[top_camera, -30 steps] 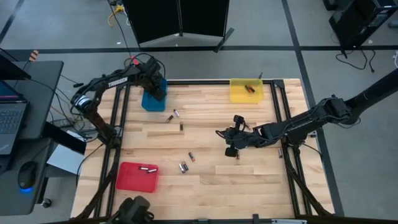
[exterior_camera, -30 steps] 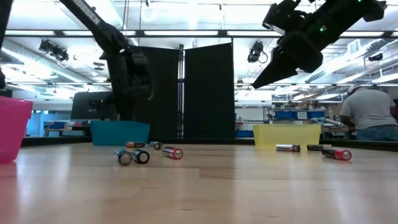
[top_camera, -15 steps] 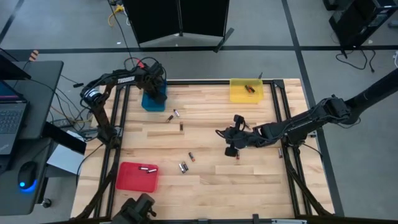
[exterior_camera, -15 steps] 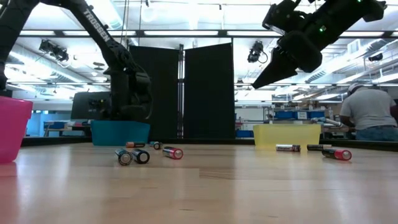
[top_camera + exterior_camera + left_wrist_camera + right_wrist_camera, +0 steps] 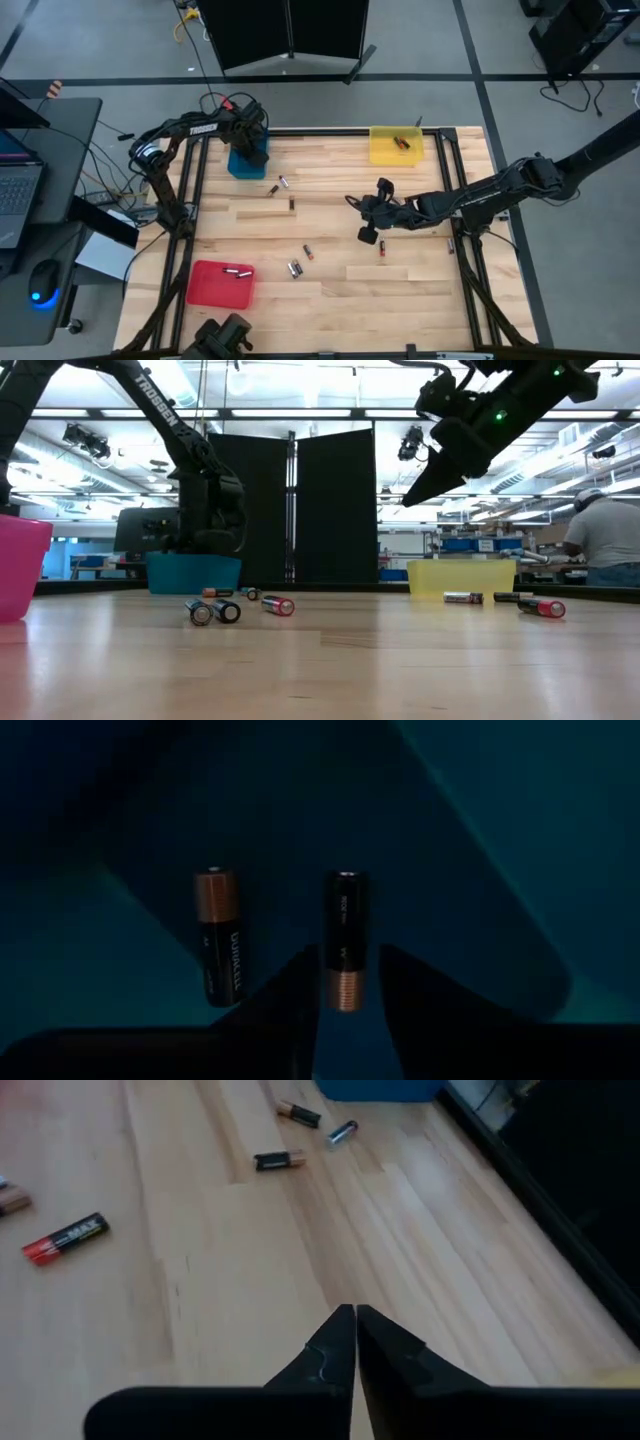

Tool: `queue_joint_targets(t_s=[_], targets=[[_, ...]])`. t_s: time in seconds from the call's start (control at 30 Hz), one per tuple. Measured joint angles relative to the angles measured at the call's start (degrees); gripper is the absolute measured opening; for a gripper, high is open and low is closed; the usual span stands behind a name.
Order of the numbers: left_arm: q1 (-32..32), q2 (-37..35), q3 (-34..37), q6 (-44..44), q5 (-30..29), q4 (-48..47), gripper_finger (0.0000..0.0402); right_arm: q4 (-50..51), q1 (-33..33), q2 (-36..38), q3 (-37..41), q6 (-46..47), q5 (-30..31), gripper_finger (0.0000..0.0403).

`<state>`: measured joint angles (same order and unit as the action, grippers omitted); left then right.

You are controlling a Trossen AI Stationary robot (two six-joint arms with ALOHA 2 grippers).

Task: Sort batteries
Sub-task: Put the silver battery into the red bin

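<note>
From the high view I see my left gripper (image 5: 250, 143) over the blue tray (image 5: 240, 165) at the far left of the table (image 5: 400, 290), and my right gripper (image 5: 366, 218) held above mid-table. Loose batteries (image 5: 300, 260) lie scattered between the trays; the red tray (image 5: 205, 290) near left holds two, the yellow tray (image 5: 382, 152) far right another two.

In the low view the left arm reads "TROSSEN", and a person (image 5: 605, 545) stands in the room at far right.

My left wrist view shows the fingers (image 5: 280, 995) parted, gripping nothing, with two cells on the blue floor; one (image 5: 221, 951) is marked "DURACELL".

In the right wrist view the fingers (image 5: 330, 1345) are clenched together, empty; a red and black cell (image 5: 66, 1238) reads "MAX".
</note>
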<state>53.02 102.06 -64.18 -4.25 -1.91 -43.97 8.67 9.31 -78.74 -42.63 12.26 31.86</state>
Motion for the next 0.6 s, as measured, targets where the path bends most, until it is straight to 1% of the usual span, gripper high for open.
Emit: queue_joint_targets(t_s=[0.1,0.27,0.43,0.6], targets=[[-0.5,-1.3,0.0,0.0,-0.9,0.1,0.0116,0.0,-0.4,0.0,0.0,-0.2,-1.5,0.0038],[-1.2,-6.1,0.0,0.0,-2.6,0.5,0.0117,0.0,-0.4,0.0,0.0,-0.3,-1.6,0.0044],[-2.1,-13.1,0.2,0.6,-2.9,1.1,0.0117,0.0,-0.4,0.0,0.0,-0.3,-1.6,0.0041],[-4.1,-21.1,3.6,0.9,-2.2,2.5,0.0117,0.6,-0.4,0.0,0.0,-0.2,-1.6,0.0033]])
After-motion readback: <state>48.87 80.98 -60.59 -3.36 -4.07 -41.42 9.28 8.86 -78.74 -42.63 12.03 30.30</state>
